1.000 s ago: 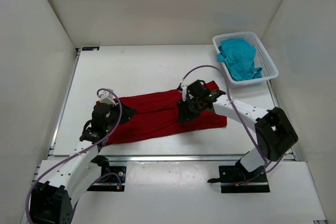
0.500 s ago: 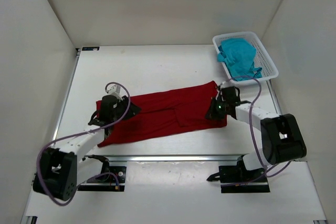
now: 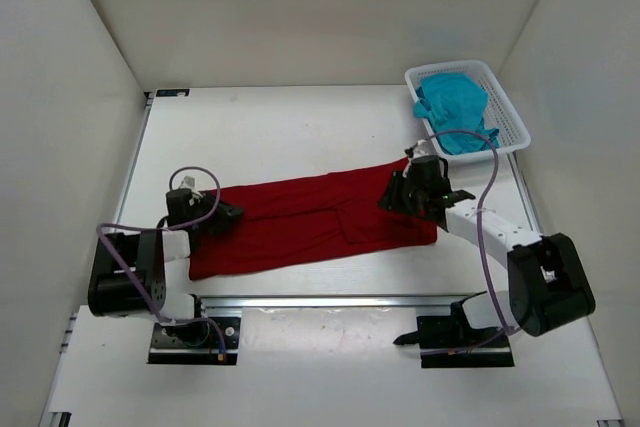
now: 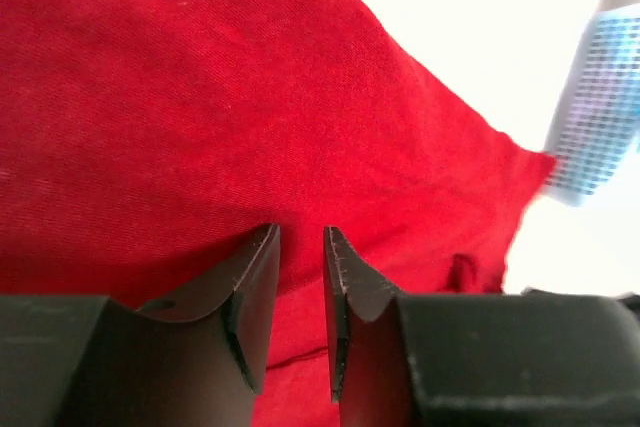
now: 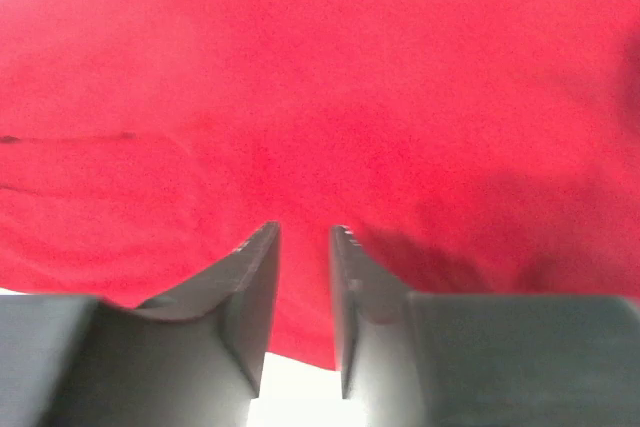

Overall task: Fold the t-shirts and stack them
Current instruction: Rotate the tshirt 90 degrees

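The dark red t-shirt (image 3: 300, 222) lies flat in a long band across the near middle of the table. It fills the left wrist view (image 4: 250, 97) and the right wrist view (image 5: 350, 67). My left gripper (image 3: 222, 215) rests low on its left end, jaws a narrow gap apart (image 4: 302, 232), with flat cloth showing between them. My right gripper (image 3: 390, 197) is low over its right end, jaws also a narrow gap apart (image 5: 305, 229), over the shirt's edge, with nothing pinched. The teal t-shirt (image 3: 455, 112) lies crumpled in the basket.
The white slotted basket (image 3: 512, 137) stands at the far right corner of the table and shows blurred in the left wrist view (image 4: 600, 107). White walls enclose the table on three sides. Bare table lies behind the red shirt.
My right gripper slid from the shirt's middle out to its right end. My left gripper moved left to the left end. The red shirt lies about as long and flat as before.
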### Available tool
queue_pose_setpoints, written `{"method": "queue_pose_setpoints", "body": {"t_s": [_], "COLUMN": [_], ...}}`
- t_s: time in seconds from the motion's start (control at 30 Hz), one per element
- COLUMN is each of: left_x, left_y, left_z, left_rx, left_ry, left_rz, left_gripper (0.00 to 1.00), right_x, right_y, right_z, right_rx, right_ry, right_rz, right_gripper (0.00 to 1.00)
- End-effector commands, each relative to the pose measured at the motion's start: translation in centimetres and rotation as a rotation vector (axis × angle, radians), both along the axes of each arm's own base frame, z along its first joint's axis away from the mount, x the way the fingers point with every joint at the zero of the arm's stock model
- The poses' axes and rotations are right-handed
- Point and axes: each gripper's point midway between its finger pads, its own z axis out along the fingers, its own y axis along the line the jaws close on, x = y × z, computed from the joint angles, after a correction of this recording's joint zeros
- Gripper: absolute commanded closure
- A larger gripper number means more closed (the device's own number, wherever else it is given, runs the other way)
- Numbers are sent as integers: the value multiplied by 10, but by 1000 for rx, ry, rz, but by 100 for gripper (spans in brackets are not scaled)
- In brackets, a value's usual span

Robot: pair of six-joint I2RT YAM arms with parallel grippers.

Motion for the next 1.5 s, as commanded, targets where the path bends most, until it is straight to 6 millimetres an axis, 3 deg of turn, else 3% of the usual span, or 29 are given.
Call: {"method": "queue_pose_setpoints", "body": {"t_s": [0.0,0.17,0.23,0.37,0.4,0.43,0.47,0.5,0.53,0.57,0.6,0.63,0.67,0.7,0.73,0.77,0.87,0.93,1.03,1.07,1.1,1.13,1.17,1.2,1.23,1.27,1.3,1.4,1.47], "left_x": [-5,8,17,14,9,4,0,-2,-4,-11,-16,-14,-14,-13,-13,-14,-14,-15,-20,-22,-22,-24,-25,-25,-28,-29,-30,-35,-36], "left_y": [-4,-16,-23,-33,-35,-36,-38,-40,-40,-42,-43,-42,-46,-46,-47,-51,-57,-57,-59,-55,-55,-50,-47,-44,-44,-44,-41,-45,-50], "left_z": [4,32,64,95,98,98,96,98,98,92,87,92,95,99,98,99,101,99,99,97,100,98,96,98,100,101,100,102,102], "left_rx": [-134,39,138,259,259,262,261,255,253,256,262,268,275,288,290,290,273,250,249,256,254,263,263,256,258,260,279,288,281], "left_ry": [-3,-79,-172,-248,-254,-248,-246,-254,-259,-223,-202,-208,-212,-215,-209,-209,-212,-210,-215,-211,-225,-218,-212,-218,-226,-227,-223,-230,-233], "left_rz": [-5,-95,-124,-178,-195,-208,-220,-229,-235,-254,-272,-274,-289,-288,-293,-301,-301,-293,-294,-287,-291,-280,-276,-274,-280,-294,-290,-312,-321], "left_gripper": [64,62,60,58,58,58,58,58,59,58,58,58,58,58,58,58,58,58,59,58,60,58,58,58,58,59,59,58,59], "right_x": [23,44,49,80,102,104,130,165,171,203,237,247,264,256,251,257,245,229,191,181,165,142,121,100,84,61,43,10,0], "right_y": [18,31,34,56,68,79,96,115,124,139,157,158,172,173,167,169,169,165,166,167,164,164,165,171,168,175,178,193,198], "right_z": [1,-30,-47,-67,-53,-69,-68,-35,-71,-67,-9,-50,4,-16,6,53,137,209,261,235,252,242,225,184,186,167,137,96,70], "right_rx": [-18,-83,-98,-73,-46,-32,-10,6,7,12,53,57,149,228,221,202,142,128,103,88,112,124,159,195,224,263,263,234,230], "right_ry": [-26,56,103,195,164,206,192,124,198,184,71,127,7,48,14,-114,-315,-447,-541,-480,-492,-484,-474,-409,-421,-387,-330,-254,-201], "right_rz": [40,85,83,132,147,182,213,239,267,299,330,314,350,363,359,360,427,437,453,450,433,441,430,429,422,429,439,444,434], "right_gripper": [77,100,100,100,100,100,100,100,100,100,100,100,99,100,100,99,87,69,52,51,51,52,61,72,93,100,100,95,73]}}
